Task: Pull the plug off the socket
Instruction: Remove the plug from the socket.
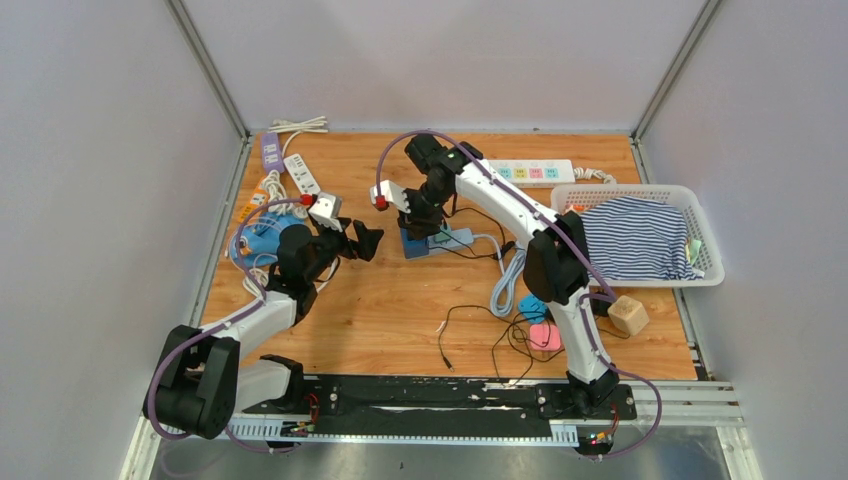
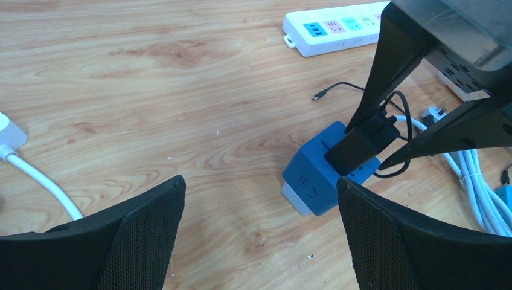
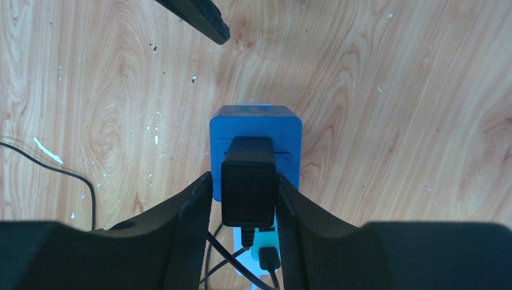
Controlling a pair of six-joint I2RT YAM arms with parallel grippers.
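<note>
Grey walls (image 1: pixel 450 60), wood-grain worktop (image 1: pixel 380 300): left claw (image 2: pixel 259 187) gapes empty, right claw (image 3: pixel 243 178) brackets the black plug (image 3: pixel 249 160) on the blue cube socket (image 3: pixel 256 121), grip unclear.

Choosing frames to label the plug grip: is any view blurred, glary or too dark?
Right wrist: sharp and evenly lit, black plug crisp on the blue socket cube. Left wrist: sharp too, its own dark fingers filling the lower corners. Top external: no glare, soft shadows, plug too small to judge.

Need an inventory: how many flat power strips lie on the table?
At least 4: a purple strip at the back left, a white strip beside it, an orange strip by the cables at left, a long white strip at the back centre-right. The cable pile at left may hide more.
</note>
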